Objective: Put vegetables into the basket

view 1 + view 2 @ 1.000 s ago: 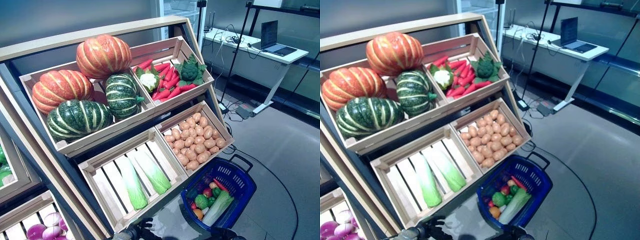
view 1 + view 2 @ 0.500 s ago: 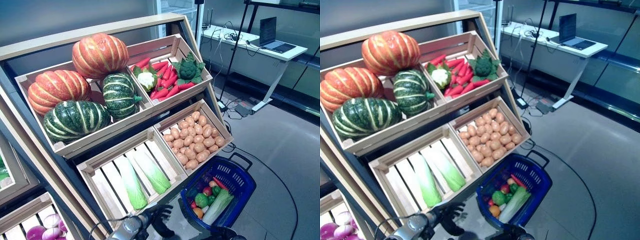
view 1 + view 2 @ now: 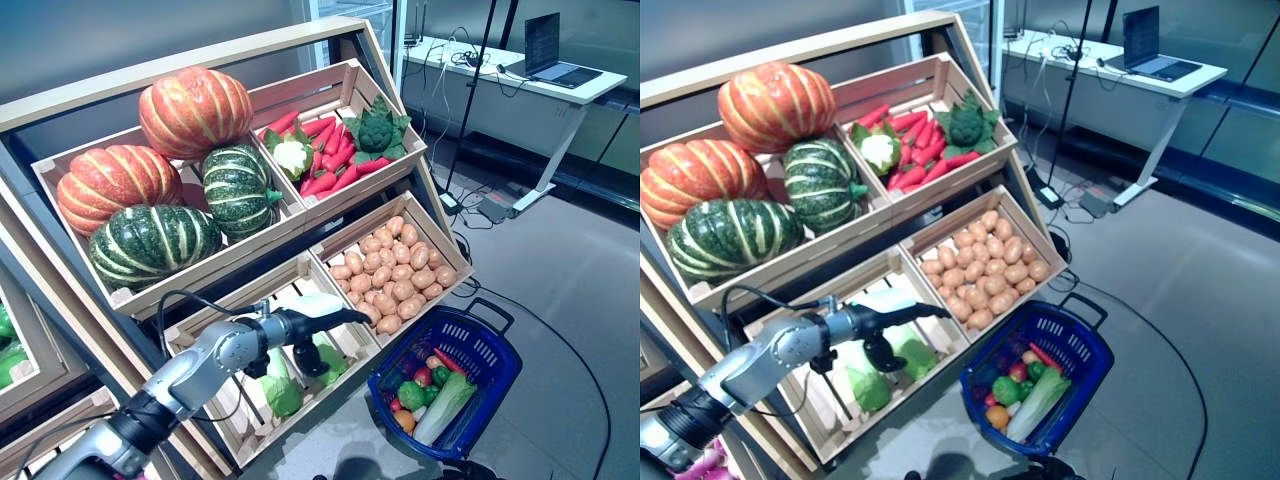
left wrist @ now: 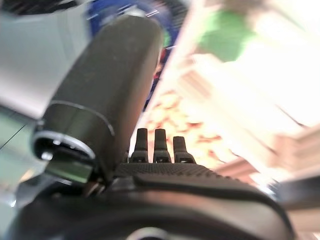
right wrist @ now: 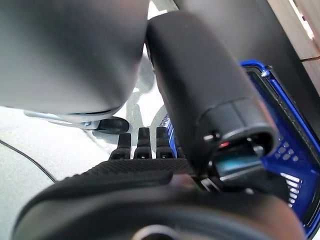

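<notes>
The blue basket (image 3: 492,349) stands on the floor right of the wooden stand (image 3: 330,45). In it lie a long pale green cabbage (image 3: 446,400), a green pepper (image 3: 408,395), a red chilli, and small red and orange pieces. My left hand (image 3: 300,330) reaches over the lower left crate, just above the long pale green cabbages (image 3: 282,388). Its fingers (image 3: 348,318) are straight and point towards the potato crate (image 3: 395,280), and its thumb hangs down. It holds nothing. In the left wrist view its fingers (image 4: 157,145) are straight. My right hand (image 5: 140,145) is open beside the basket's rim (image 5: 285,145).
The stand's tilted crates fill the left and middle. A white desk (image 3: 520,85) with a laptop stands at the back right, with cables and a power strip (image 3: 495,208) on the grey floor beneath it. Open floor lies right of the basket.
My left arm has come up from the bottom edge and stretched forward over the cabbage crate. The camera has shifted slightly. The basket has not moved.
</notes>
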Tool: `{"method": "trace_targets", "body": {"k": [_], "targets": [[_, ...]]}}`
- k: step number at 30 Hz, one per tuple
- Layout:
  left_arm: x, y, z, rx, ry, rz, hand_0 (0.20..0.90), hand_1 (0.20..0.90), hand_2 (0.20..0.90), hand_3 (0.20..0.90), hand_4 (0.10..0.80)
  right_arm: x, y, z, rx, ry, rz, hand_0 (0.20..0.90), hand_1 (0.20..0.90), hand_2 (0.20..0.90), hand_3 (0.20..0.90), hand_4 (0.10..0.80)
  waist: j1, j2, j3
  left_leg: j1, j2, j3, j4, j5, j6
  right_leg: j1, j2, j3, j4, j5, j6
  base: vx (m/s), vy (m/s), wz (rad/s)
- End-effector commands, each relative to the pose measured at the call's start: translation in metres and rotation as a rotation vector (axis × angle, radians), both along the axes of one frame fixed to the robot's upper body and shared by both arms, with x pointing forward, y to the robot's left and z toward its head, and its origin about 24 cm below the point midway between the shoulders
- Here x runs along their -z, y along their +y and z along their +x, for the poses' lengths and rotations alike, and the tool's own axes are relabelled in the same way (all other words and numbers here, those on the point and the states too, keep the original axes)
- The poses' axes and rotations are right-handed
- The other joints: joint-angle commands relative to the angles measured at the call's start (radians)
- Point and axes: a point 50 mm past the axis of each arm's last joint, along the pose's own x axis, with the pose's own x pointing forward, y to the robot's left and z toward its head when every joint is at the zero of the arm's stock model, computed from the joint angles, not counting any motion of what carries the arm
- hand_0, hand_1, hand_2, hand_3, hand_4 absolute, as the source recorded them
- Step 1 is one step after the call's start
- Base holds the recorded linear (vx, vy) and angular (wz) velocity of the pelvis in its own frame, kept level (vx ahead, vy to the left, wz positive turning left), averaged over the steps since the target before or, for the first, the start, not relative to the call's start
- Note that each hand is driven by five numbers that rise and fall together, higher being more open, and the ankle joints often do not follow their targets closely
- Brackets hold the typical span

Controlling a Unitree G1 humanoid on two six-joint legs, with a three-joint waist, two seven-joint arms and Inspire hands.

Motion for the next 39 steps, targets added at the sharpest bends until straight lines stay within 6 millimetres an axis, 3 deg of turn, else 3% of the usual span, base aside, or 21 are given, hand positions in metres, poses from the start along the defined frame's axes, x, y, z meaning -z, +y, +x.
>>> {"method": "trace_targets", "body": {"k": [1, 4, 8, 12, 17, 23, 25, 31, 39], "targets": [[-0.066, 0.016, 0.028, -0.060, -0.340, 0.104, 0.900, 0.900, 0.900, 0.900, 0.800, -0.003, -0.012, 0.002, 0.015, -0.037, -0.020, 0.900, 0.900, 0.900, 0.900, 0.800, 0.027, -0.022, -0.008, 0.016, -0.014, -0.025, 0.009, -0.095, 0.011, -0.030, -0.024, -0.033, 0.008, 0.038, -0.016, -0.006, -0.013, 0.18], [-0.071, 0.042, 0.032, -0.142, -0.477, 0.225, 0.900, 0.900, 0.900, 0.900, 0.800, -0.005, -0.016, 0.003, 0.013, -0.044, -0.029, 0.900, 0.900, 0.900, 0.900, 0.800, 0.035, -0.022, 0.002, 0.018, -0.015, -0.024, 0.009, -0.091, 0.013, -0.037, -0.021, -0.037, 0.027, 0.027, -0.022, -0.009, -0.005, 0.09], [-0.063, 0.065, 0.034, -0.194, -0.610, 0.275, 0.900, 0.900, 0.900, 0.900, 0.800, -0.010, -0.020, 0.012, -0.007, -0.089, -0.032, 0.900, 0.900, 0.900, 0.900, 0.800, 0.042, -0.024, 0.031, 0.001, -0.014, -0.033, 0.043, -0.095, 0.015, -0.059, -0.016, -0.040, 0.083, -0.002, -0.039, -0.068, 0.010, 0.01], [-0.053, 0.082, 0.041, -0.249, -0.766, 0.302, 0.900, 0.900, 0.900, 0.900, 0.800, -0.023, -0.031, 0.039, -0.008, -0.161, -0.054, 0.900, 0.900, 0.900, 0.900, 0.800, 0.046, -0.019, 0.119, -0.100, -0.021, -0.069, 0.208, -0.121, 0.005, -0.150, -0.011, -0.034, 0.246, -0.059, -0.076, -0.197, 0.026, 0.01], [-0.044, 0.096, 0.046, -0.298, -0.915, 0.276, 0.900, 0.900, 0.900, 0.900, 0.800, -0.036, -0.037, 0.063, -0.020, -0.237, -0.075, 0.900, 0.900, 0.900, 0.900, 0.800, 0.045, -0.018, 0.212, -0.192, -0.040, -0.080, 0.347, -0.148, -0.005, -0.211, -0.012, -0.021, 0.352, -0.094, -0.101, -0.135, 0.034, 0.05], [-0.036, 0.097, 0.052, -0.294, -1.067, 0.221, 0.900, 0.900, 0.900, 0.900, 0.800, -0.053, -0.036, 0.094, -0.020, -0.345, -0.095, 0.900, 0.900, 0.900, 0.900, 0.800, 0.023, -0.024, 0.289, -0.336, -0.038, -0.061, 0.512, -0.184, 0.000, -0.351, 0.001, 0.008, 0.541, -0.152, -0.137, -0.131, 0.045, 0.04], [-0.037, 0.091, 0.058, -0.265, -1.110, 0.203, 0.900, 0.900, 0.900, 0.900, 0.800, -0.065, -0.034, 0.113, -0.017, -0.405, -0.092, 0.900, 0.900, 0.900, 0.900, 0.800, 0.015, -0.029, 0.316, -0.405, -0.039, -0.053, 0.578, -0.200, 0.001, -0.420, 0.010, 0.017, 0.614, -0.171, -0.149, -0.159, 0.043, -0.01], [-0.038, 0.087, 0.069, -0.263, -1.159, 0.190, 0.900, 0.900, 0.900, 0.900, 0.800, -0.086, -0.027, 0.144, -0.055, -0.503, -0.095, 0.900, 0.900, 0.900, 0.900, 0.800, -0.011, -0.038, 0.357, -0.514, -0.038, -0.024, 0.724, -0.234, -0.003, -0.524, 0.008, 0.043, 0.759, -0.216, -0.155, -0.098, 0.056, -0.07], [-0.035, 0.083, 0.070, -0.221, -1.263, 0.174, 0.900, 0.900, 0.900, 0.900, 0.800, -0.104, -0.026, 0.164, -0.058, -0.557, -0.087, 0.900, 0.900, 0.900, 0.900, 0.800, -0.029, -0.048, 0.386, -0.572, -0.047, -0.011, 0.831, -0.301, 0.006, -0.616, 0.004, 0.082, 0.888, -0.252, -0.147, -0.015, 0.072, -0.10]]}}
